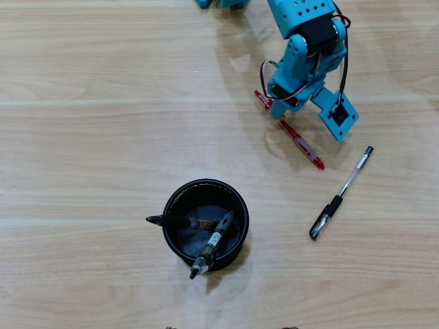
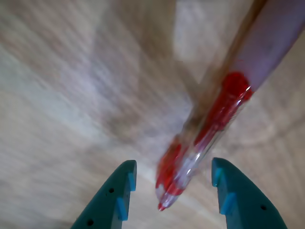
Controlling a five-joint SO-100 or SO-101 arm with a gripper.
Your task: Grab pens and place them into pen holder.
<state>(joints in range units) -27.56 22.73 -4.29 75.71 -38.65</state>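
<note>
Desk (image 1: 89, 137): pale wood-grain top, carrying everything in the overhead view.

Pen holder (image 1: 180, 197): round black mesh cup, standing upright toward the lower middle of the overhead view.

Pens in the holder: two lean inside it. A black pen (image 1: 171, 221) lies across the left rim with its tip jutting out to the left. A clear pen with grey sleeve (image 1: 214, 241) leans over the lower rim, its tip poking out below.

Clear pen with black cap (image 1: 341, 194): lies flat on the desk to the right of the holder, well apart from it, slanting from upper right to lower left.

Red and clear pen (image 1: 302, 145): lies on the desk at a slant below the arm; a middle stretch of it is hidden under the blue arm (image 1: 305, 51) in the overhead view. In the wrist view it (image 2: 205, 138) runs from upper right down to a tip between the two fingers.

Gripper (image 2: 173, 187): the blue fingers (image 2: 116, 195) stand spread apart, one on each side of the red pen's end, with a gap showing on both sides.

Contact: the wrist view is blurred, so the fingers appear clear of the pen, but this is not certain.
</note>
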